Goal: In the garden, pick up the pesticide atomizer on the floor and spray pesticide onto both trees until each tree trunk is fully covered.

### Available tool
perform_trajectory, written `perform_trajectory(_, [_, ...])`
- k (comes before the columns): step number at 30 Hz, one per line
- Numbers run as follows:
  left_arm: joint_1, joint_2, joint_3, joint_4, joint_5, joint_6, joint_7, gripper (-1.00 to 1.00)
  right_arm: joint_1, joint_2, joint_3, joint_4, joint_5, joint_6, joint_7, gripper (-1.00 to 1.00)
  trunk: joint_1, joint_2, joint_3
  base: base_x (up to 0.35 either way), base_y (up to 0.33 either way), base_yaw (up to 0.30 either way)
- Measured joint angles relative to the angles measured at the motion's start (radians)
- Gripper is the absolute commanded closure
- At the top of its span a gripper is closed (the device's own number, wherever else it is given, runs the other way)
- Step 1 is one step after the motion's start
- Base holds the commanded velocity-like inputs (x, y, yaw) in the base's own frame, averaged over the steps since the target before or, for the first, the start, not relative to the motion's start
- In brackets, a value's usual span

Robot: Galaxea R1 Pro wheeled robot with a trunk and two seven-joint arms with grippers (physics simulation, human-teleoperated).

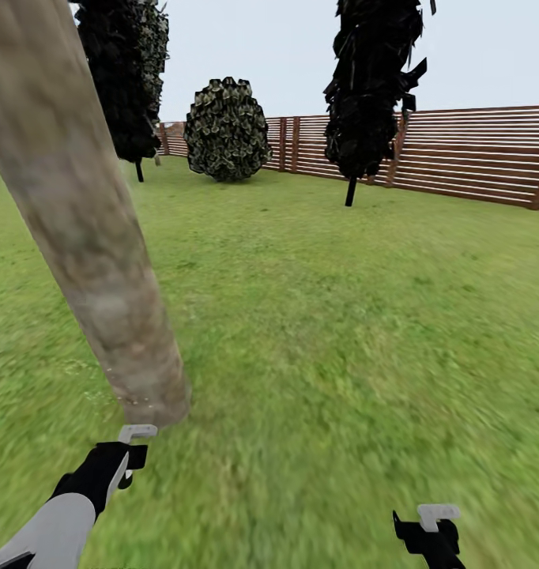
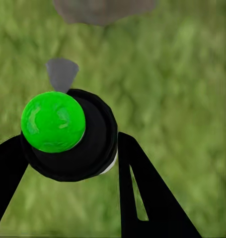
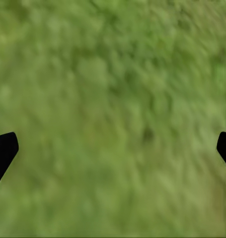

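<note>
The left gripper [image 2: 68,148] is closed around the pesticide atomizer [image 2: 75,144], a dark bottle seen end-on from the wrist, with a green ball on its cap and a grey nozzle tip pointing toward the foot of the trunk. In the head view that left gripper [image 1: 131,450] hangs just short of the tree trunk [image 1: 88,237], which rises at a slant from the grass [image 1: 317,332]. The right gripper [image 3: 113,148] is spread wide and empty over bare lawn, its fingertips [image 3: 3,148] at the frame edges. Farther back stand two dark trees [image 1: 372,87] and a round bush [image 1: 226,130] before the wooden fence [image 1: 475,154].

The risk, as I judge it, is spraying only the base: the nozzle sits low, so the upper trunk may stay uncovered unless the arm lifts. The trunk is also near enough for the arm to bump it.
</note>
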Motion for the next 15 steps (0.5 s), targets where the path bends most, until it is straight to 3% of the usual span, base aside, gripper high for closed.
perform_trajectory(7, [0.000,0.000,0.000,-0.001,0.000,0.000,0.000,1.00,0.000,0.000,0.000,0.000,0.000,0.000,0.000,-1.00,0.000,0.000,0.000,0.104,-0.275,0.261])
perform_trajectory(15, [0.000,0.000,0.000,-0.003,0.000,0.000,0.000,1.00,0.000,0.000,0.000,0.000,0.000,0.000,0.000,-1.00,0.000,0.000,0.000,0.125,-0.275,0.027])
